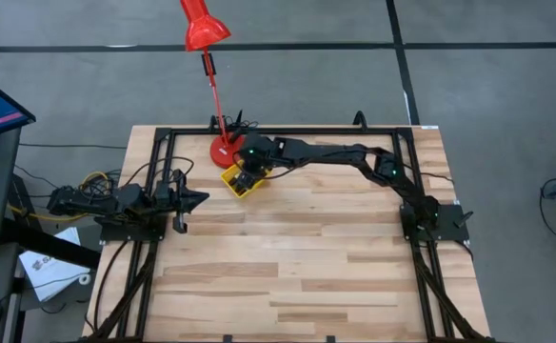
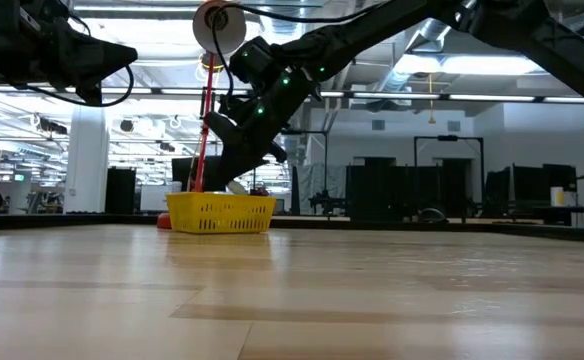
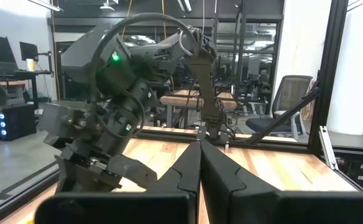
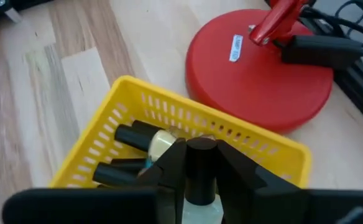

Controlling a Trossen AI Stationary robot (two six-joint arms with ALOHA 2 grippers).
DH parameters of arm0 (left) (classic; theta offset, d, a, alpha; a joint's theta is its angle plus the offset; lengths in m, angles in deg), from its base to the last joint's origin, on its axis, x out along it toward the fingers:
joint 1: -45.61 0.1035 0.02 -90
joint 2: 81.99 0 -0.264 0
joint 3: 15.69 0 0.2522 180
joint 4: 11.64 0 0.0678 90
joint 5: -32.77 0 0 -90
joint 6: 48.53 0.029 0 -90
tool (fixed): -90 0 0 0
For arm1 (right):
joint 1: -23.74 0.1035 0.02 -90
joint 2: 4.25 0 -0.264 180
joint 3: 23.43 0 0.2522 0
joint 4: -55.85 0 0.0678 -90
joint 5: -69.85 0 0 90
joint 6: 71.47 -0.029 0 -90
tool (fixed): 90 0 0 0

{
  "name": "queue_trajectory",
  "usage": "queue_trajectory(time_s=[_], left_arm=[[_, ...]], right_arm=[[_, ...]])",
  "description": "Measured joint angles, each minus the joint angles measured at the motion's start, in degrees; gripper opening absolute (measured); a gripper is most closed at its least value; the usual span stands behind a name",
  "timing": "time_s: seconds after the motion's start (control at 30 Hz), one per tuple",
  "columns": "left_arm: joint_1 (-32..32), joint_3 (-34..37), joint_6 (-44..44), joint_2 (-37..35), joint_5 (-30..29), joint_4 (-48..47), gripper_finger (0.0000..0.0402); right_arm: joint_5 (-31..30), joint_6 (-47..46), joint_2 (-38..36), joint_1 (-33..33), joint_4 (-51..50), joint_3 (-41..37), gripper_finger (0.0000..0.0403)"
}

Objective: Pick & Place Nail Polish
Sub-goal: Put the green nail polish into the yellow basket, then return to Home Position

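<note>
Overhead, the right gripper (image 1: pixel 247 175) hangs directly above the yellow basket (image 1: pixel 232 181), which sits near the far edge of the bench, touching or just beside the red lamp base (image 1: pixel 224 150). The left gripper (image 1: pixel 194 200) waits near the bench's left edge, well apart.

From table height, the right gripper (image 2: pixel 234 160) hovers just above the basket's (image 2: pixel 220 213) rim.

Seen from the left wrist, the left arm's own fingers (image 3: pixel 222 177) lie pressed together, grasping nothing.

At the right wrist, the fingers (image 4: pixel 169 165) clench a nail polish bottle (image 4: pixel 201 163) by its dark cap, over the basket (image 4: pixel 101 140), where more bottles (image 4: pixel 132 136) lie.

Judging from this, the grip on the smooth cap looks narrow; the bottle could slip or swing, or snag the rim if the arm moves sideways too low.
</note>
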Motion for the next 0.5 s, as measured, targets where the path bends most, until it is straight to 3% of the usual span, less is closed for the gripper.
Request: queue_trajectory(time_s=[0.3,0.5], left_arm=[[0.0,0.0,0.0,0.0,0.0,0.0,0.0000],[0.0,0.0,0.0,0.0,0.0,0.0,0.0000]], right_arm=[[0.0,-0.9,0.0,0.0,-0.7,0.0,0.0087],[2.0,-1.1,-0.5,0.0,-1.0,0.0,0.0138]])
